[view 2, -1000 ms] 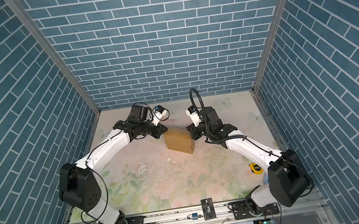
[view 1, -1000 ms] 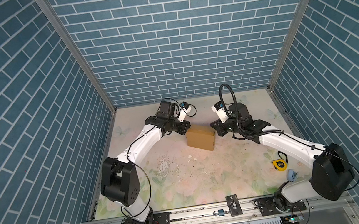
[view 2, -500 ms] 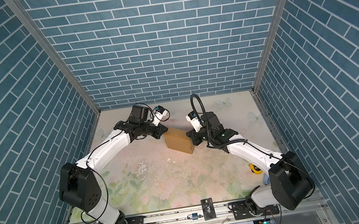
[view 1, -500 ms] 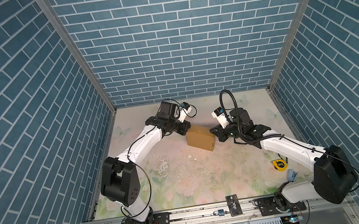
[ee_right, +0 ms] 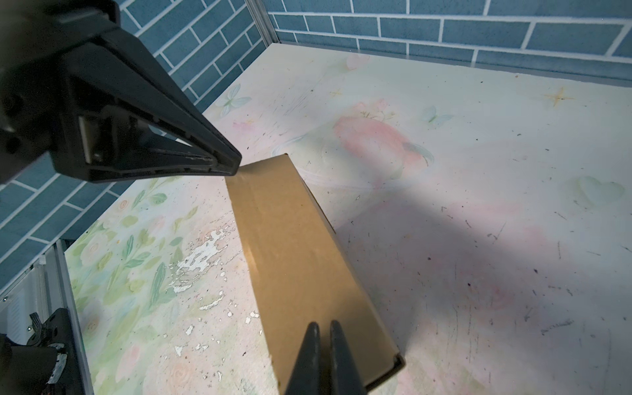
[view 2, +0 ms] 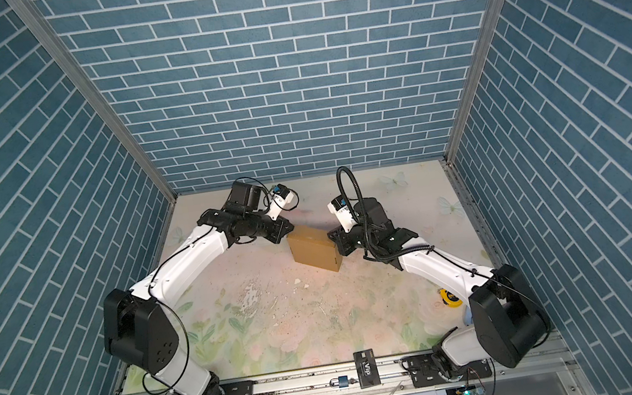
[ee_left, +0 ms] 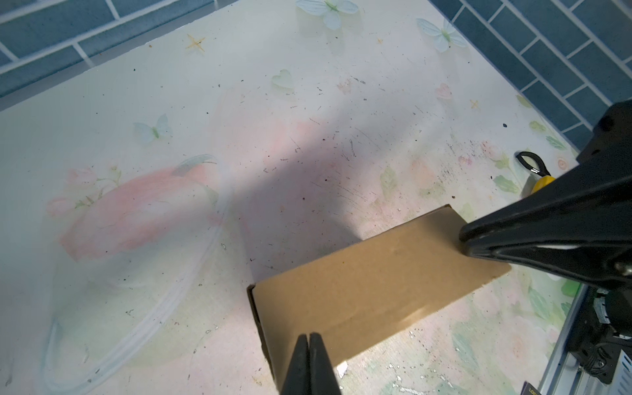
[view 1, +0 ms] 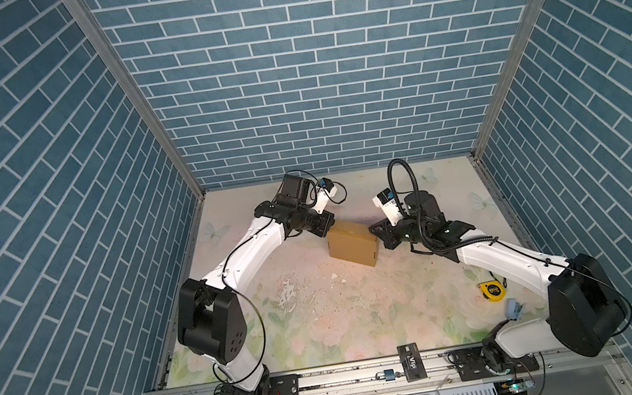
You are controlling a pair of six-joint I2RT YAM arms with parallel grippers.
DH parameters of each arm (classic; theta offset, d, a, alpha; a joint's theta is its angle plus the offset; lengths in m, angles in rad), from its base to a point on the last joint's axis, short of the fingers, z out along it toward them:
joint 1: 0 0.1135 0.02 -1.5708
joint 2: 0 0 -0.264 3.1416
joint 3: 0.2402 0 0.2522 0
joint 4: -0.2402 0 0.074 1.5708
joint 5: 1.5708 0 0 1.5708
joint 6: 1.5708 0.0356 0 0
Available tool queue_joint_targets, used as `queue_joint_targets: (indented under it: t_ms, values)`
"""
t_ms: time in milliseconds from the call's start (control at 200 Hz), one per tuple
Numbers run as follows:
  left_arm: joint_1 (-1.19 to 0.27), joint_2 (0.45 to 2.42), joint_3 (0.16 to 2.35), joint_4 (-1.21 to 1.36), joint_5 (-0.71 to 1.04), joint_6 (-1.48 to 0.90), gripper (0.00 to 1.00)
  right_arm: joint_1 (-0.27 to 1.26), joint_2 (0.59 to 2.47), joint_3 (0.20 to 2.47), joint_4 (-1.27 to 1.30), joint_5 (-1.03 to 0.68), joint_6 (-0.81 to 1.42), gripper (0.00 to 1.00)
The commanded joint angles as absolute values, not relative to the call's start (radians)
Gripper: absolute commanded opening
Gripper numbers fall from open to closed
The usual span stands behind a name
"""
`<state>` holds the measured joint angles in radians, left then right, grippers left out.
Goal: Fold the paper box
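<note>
**Box between two closed grippers**

The box lies closed up on the table, directly between the grippers; the left gripper (fingers pressed together, holding nothing) has its tips at one end; the right gripper — barely a slit between its fingers, also empty — meets the opposite end.

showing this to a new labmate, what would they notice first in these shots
A closed tan paper box sits on the floral table, toward the back wall. The left gripper and right gripper, both shut, sit at its opposite ends. A yellow tape measure lies near the table's right edge.
</note>
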<state>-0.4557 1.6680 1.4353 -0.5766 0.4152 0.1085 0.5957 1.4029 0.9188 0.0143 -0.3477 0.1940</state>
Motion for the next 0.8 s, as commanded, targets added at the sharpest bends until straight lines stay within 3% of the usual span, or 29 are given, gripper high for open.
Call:
queue_joint_targets:
  t_ms: [0, 370, 795]
  values:
    - [-0.456, 1.660, 1.391, -0.575, 0.409, 0.115, 0.07, 0.601, 1.437, 0.896, -0.059, -0.330, 0.197, 0.10]
    - [-0.462, 1.682, 1.241, -0.473, 0.380, 0.104, 0.10, 0.599, 1.410, 0.930, -0.081, -0.319, 0.178, 0.10]
    - [-0.466, 1.675, 1.261, -0.483, 0.382, 0.107, 0.10, 0.612, 1.373, 1.064, -0.112, -0.454, 0.135, 0.09]
